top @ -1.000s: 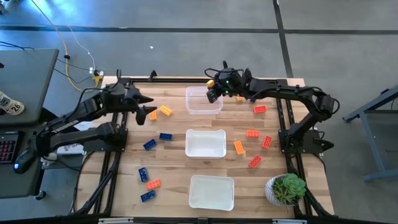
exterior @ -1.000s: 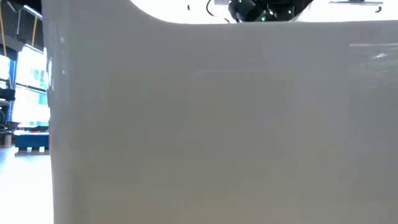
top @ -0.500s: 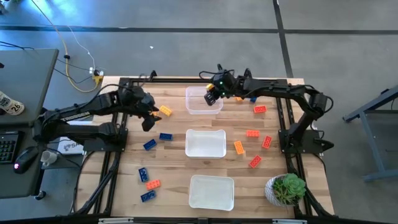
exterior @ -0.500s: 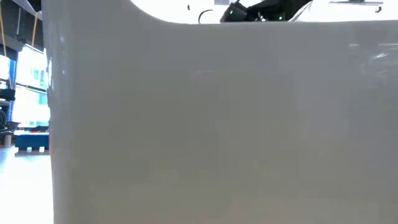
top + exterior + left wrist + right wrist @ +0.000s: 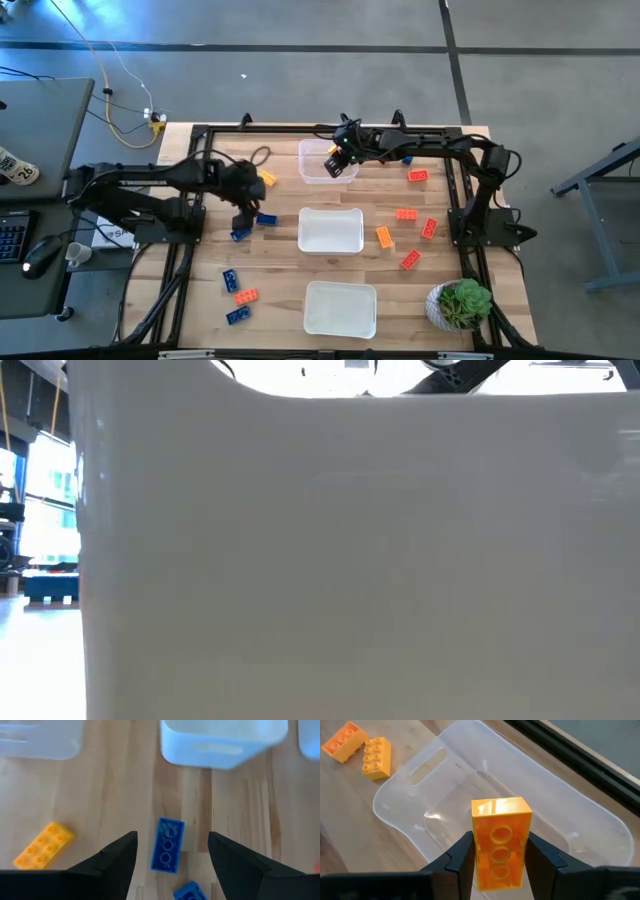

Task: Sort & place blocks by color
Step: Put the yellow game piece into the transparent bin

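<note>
Yellow-orange, blue and red blocks lie scattered on the wooden table. My right gripper hangs over the far clear tub, shut on a yellow block. My left gripper is open above a blue block that lies flat on the table, one finger to each side, well clear of it. A yellow block and another blue block lie close by. The low view shows mostly a white tub wall. My right gripper pinches the yellow block by its two long side walls between both fingers. The fingers lie along the block, which sticks out past their tips with its hollow underside toward the wrist camera. The block is lifted clear above the far tub.
The middle tub and the near tub stand in a row toward the near edge. Red and orange blocks lie right of the tubs, blue and orange ones left. Two yellow blocks sit beside the far tub. A potted plant occupies the near right corner.
My left gripper has swung from the two yellow blocks beside the far tub toward the near edge and slightly right. It now hovers over the blue block. My right gripper, still holding the yellow block, has shifted a little left, farther over the far tub.
</note>
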